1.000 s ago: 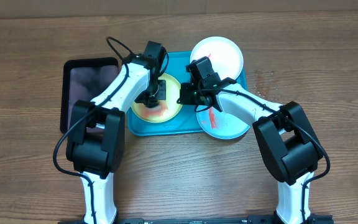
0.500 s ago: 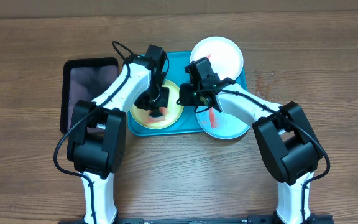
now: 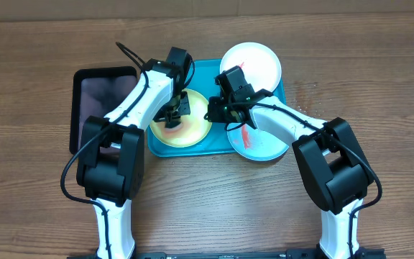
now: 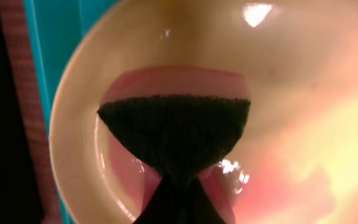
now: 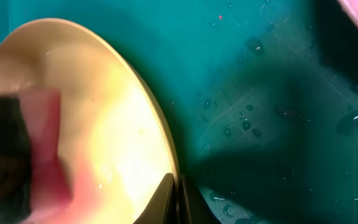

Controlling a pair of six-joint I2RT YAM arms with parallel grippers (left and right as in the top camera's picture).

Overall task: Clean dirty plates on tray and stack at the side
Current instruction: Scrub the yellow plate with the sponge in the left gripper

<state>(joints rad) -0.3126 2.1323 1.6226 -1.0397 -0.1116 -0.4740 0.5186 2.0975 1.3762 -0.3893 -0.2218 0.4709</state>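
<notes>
The yellow-green rimmed plate (image 3: 185, 128) lies on the left of the turquoise tray (image 3: 205, 72), with pink-red smear on it. My left gripper (image 3: 175, 109) is shut on a dark sponge (image 4: 174, 127) with a pink layer and presses it on this plate (image 4: 303, 68). My right gripper (image 3: 213, 109) is shut on the plate's right rim (image 5: 160, 143), one finger on each side. The sponge shows at the left in the right wrist view (image 5: 5, 155). The white plate (image 3: 251, 63) sits at the tray's far right corner. The light blue plate (image 3: 261, 142), with a red smear, sits at the near right.
A smaller black tray (image 3: 95, 97) lies left of the turquoise tray on the wooden table (image 3: 379, 86). Water drops sit on the tray floor (image 5: 278, 118) beside the yellow plate. The left arm reaches over the tray's left part, the right arm over its right part.
My left gripper slid the sponge toward the near side of the yellow plate, then back toward its far left. The right gripper stayed on the rim.
</notes>
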